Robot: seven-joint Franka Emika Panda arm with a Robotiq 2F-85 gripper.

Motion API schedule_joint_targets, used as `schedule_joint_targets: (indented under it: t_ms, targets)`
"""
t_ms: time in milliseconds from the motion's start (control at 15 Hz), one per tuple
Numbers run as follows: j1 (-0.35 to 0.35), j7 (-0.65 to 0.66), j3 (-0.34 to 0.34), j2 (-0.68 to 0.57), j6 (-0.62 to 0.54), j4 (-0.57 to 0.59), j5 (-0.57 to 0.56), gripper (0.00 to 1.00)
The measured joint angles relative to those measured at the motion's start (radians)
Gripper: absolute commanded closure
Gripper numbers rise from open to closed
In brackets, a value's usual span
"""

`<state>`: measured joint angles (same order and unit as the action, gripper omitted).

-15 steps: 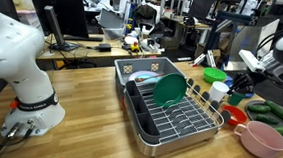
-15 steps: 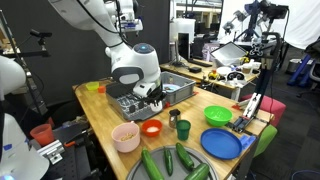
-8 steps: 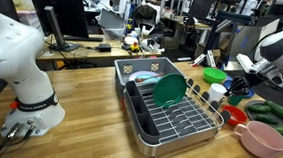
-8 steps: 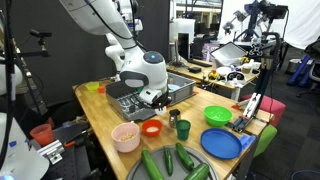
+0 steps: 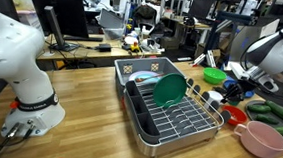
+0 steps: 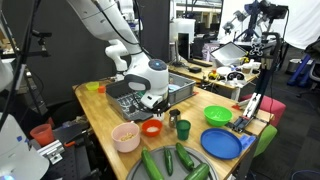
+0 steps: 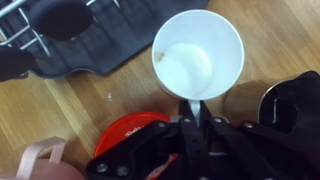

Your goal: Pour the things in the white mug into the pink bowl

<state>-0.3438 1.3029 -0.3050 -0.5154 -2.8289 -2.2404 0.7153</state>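
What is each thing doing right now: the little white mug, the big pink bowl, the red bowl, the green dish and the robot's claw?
Small white rounded mug: upright, not tipped, held by its handle.
Gripper: shut on the mug's handle.
Wide pale-pink plastic bowl: upright, untouched, apart from the mug.
Small red bowl: upright, holds something pale.
Green dish: standing on edge in the wire rack.

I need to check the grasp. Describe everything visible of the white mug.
The white mug is small, round and plain, glossy like ceramic or plastic; its handle shows. It is upright, apparently on the wooden table, its mouth facing the wrist view, empty, with a brownish smear on the inner rim. The gripper is shut on its handle. The red bowl lies close beside it.
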Motion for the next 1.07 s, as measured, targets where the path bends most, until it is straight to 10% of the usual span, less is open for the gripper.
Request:
schedule_joint_targets:
  t_ms: [667,1067]
  targets:
    - [0.171,-0.06,0.175,0.005,0.095,0.049,0.084,0.04]
    - [0.192,-0.177,0.179,0.09,0.079,-0.009,0.235,0.0]
